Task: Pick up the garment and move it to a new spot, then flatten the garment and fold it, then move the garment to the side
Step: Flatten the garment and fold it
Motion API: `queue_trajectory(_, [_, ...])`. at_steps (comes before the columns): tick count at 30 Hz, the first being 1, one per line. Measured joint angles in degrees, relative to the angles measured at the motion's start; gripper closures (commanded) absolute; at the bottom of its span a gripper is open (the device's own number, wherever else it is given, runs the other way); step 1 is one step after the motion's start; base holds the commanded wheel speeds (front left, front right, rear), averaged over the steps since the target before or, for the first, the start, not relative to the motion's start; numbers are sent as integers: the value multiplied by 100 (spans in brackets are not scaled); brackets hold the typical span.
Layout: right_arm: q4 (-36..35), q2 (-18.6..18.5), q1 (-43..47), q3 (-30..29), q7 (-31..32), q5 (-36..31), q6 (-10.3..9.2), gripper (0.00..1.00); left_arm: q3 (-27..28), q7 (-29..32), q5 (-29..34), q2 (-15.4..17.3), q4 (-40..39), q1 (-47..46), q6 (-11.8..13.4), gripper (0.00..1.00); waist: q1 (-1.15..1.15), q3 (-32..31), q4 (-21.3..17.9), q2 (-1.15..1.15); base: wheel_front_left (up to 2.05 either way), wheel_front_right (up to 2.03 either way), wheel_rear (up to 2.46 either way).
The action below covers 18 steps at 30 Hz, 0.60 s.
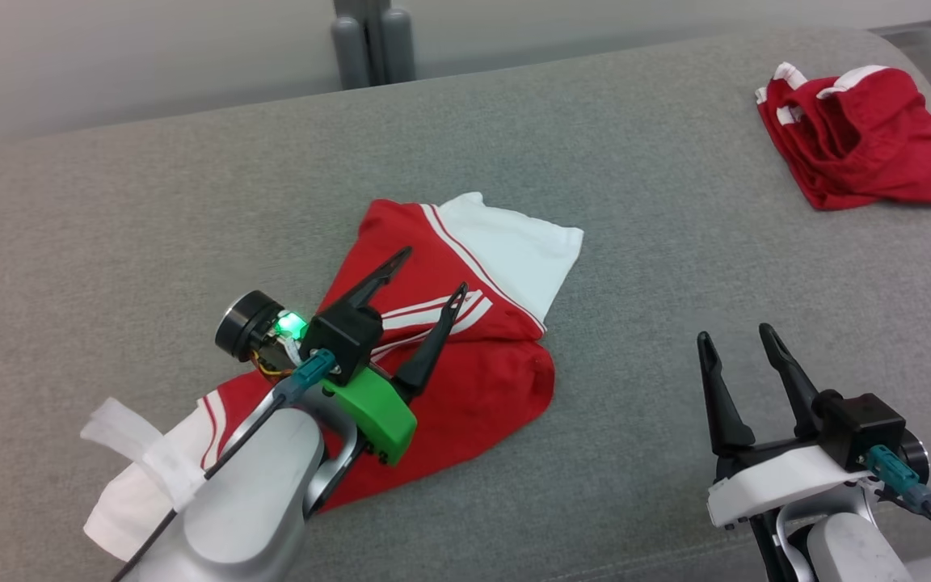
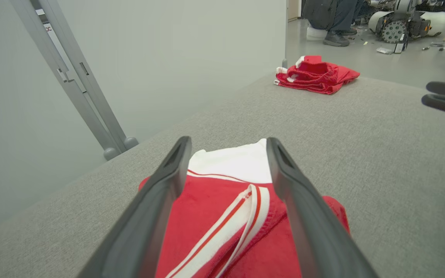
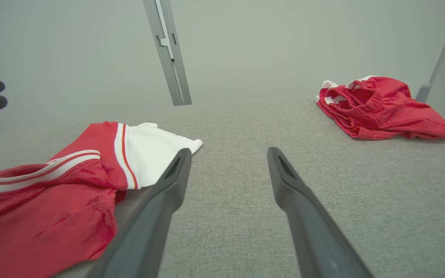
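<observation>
A red garment (image 1: 482,356) with white sleeves and white stripes lies crumpled on the grey padded surface (image 1: 150,242), left of centre. My left gripper (image 1: 431,271) hovers over its middle, open, with nothing between its fingers. From the left wrist the garment (image 2: 222,216) shows between and below the spread fingers. My right gripper (image 1: 734,335) stands open over bare surface to the garment's right, holding nothing. Seen from the right wrist, the garment (image 3: 52,197) lies to the left of my open right gripper (image 3: 226,154).
A second red garment with white trim (image 1: 857,133) lies bunched at the far right corner of the surface. Grey metal posts (image 1: 372,44) stand behind the far edge. In the left wrist view, a person's feet (image 2: 334,36) and equipment sit on the floor beyond.
</observation>
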Motion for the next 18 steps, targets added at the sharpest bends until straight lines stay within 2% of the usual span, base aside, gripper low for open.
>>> queue_trajectory(8, [-35,67,-107,-8,-1,8,0,0,-817,-18,-421,131,1081,-396,-1,0,0,344,-499,0,0,0,0])
queue_trajectory(14, [-40,90,-132,-36,0,5,0,0,-1010,-98,-712,118,1700,-555,-1,0,0,528,-749,0,0,0,0])
queue_trajectory(15, [-40,93,-136,-36,0,4,1,0,-1020,-115,-756,109,1801,-584,-1,80,0,548,-777,0,0,0,0])
queue_trajectory(16, [-41,98,-138,-36,0,2,0,0,-1035,-118,-788,92,1879,-615,-2,100,0,566,-795,0,0,0,0])
queue_trajectory(18, [-43,104,-144,-36,0,-5,0,0,-1081,-125,-853,59,2003,-687,-1,100,0,584,-806,0,0,0,0])
